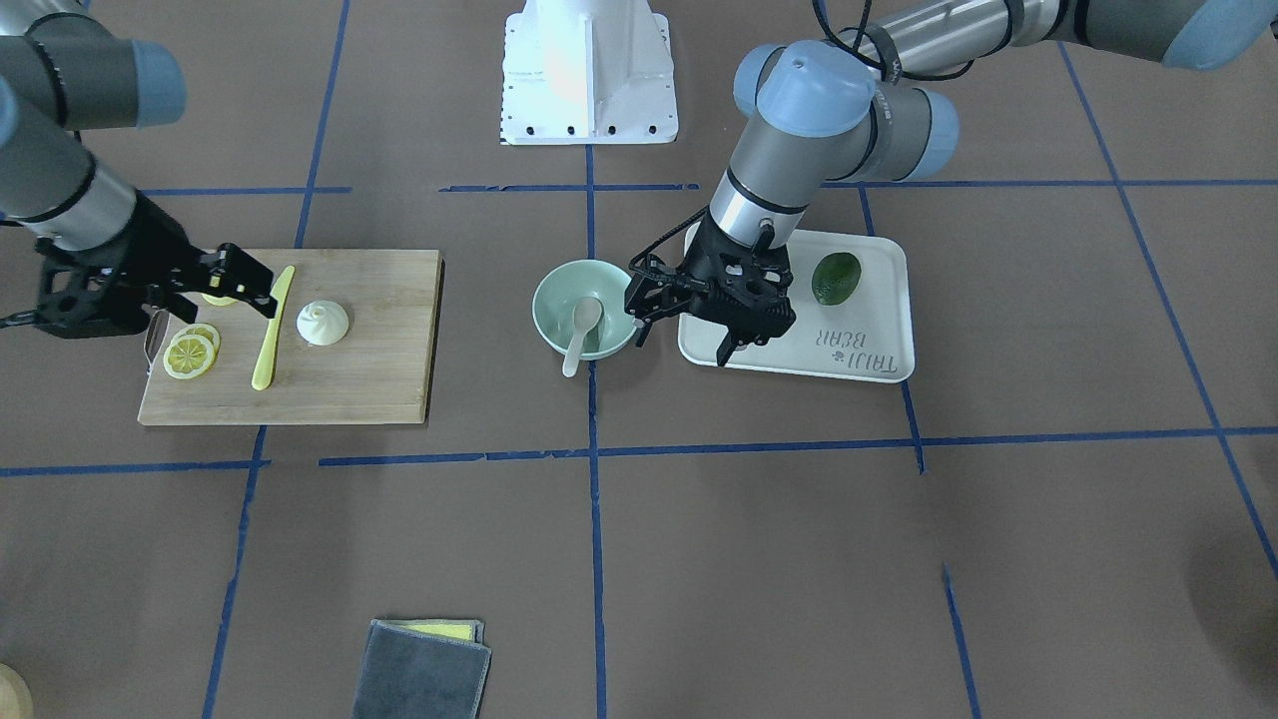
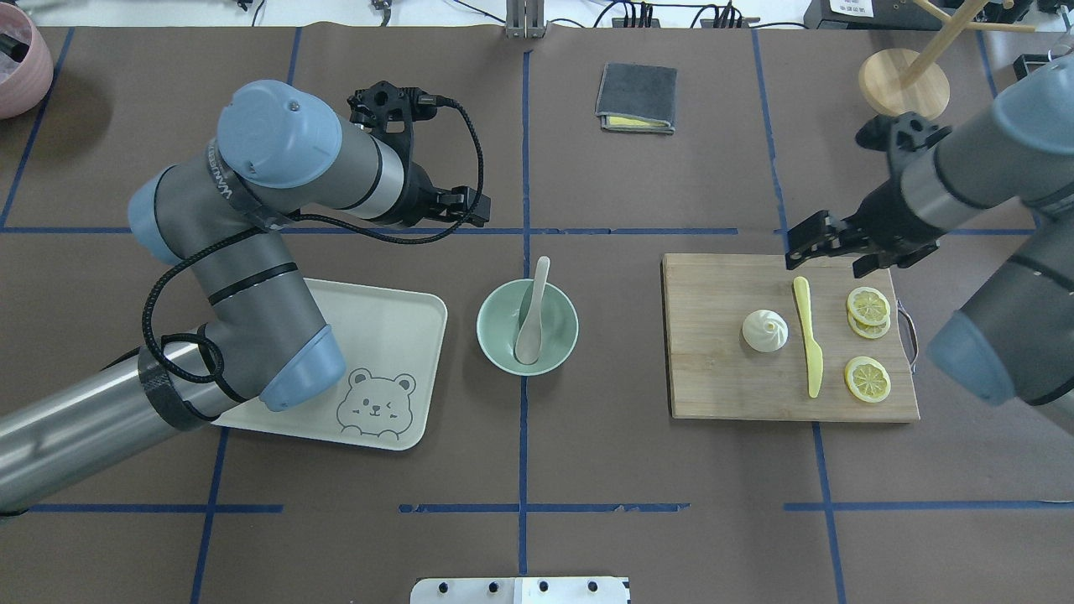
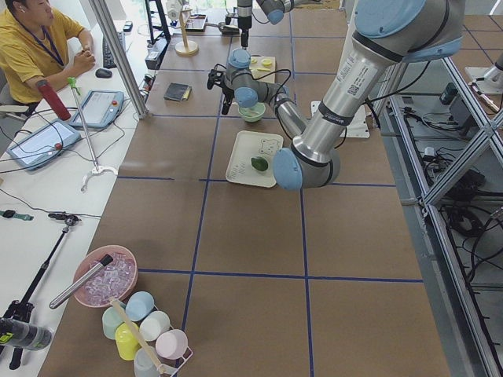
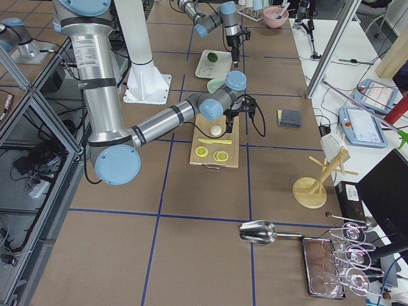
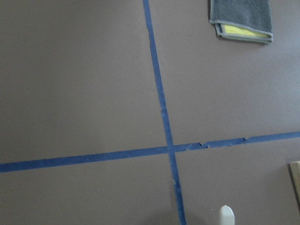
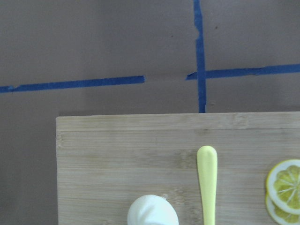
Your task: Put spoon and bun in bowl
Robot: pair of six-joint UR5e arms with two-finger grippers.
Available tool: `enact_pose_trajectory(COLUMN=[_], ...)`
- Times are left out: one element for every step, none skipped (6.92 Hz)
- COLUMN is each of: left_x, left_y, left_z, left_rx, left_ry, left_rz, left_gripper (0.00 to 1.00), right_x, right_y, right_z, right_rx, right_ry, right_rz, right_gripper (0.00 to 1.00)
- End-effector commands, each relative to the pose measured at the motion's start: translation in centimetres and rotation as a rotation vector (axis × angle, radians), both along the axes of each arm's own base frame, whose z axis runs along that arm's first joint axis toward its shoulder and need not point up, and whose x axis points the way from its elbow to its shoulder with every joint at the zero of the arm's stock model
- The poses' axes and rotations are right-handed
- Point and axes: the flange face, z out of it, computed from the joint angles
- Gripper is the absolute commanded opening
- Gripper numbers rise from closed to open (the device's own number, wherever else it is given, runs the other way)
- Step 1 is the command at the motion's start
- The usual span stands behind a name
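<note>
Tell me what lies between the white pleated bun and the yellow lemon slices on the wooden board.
A long yellow plastic knife lies between the bun and the slices, touching neither; see the overhead view.

Bright even light, soft shadows, sharp

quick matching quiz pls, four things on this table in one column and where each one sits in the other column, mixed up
Things:
1. spoon
2. bun
3. green oval fruit
4. folded grey cloth

Places:
a. on the wooden board, beside the yellow knife
b. directly on the brown table, on nothing else
c. in the bowl, handle sticking out over the rim
d. on the white tray

Pairs: 1-c, 2-a, 3-d, 4-b
</note>
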Motion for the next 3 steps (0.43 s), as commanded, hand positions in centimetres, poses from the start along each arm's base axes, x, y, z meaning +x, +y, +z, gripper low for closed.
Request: enact_pose_trajectory(left_x=[-0.4,-0.5,-0.5], left_y=[0.0,0.0,0.0], left_z=[0.2,0.1,0.3], left_rx=[0.003,0.003,0.003], left_ry=[-0.002,0.000,-0.002], left_rz=[-0.005,-0.005,-0.005], left_gripper=[0.99,0.99,0.99], right_x=[-6.0,-6.8,-7.8], right_y=[3.3,3.6,3.9], right_z=[0.3,0.9,1.7], right_rx=[0.031,0.025,0.032], right_ry=[0.067,0.077,0.100], right_rz=[-0.020,-0.034,-0.038], right_gripper=[0.99,0.99,0.98])
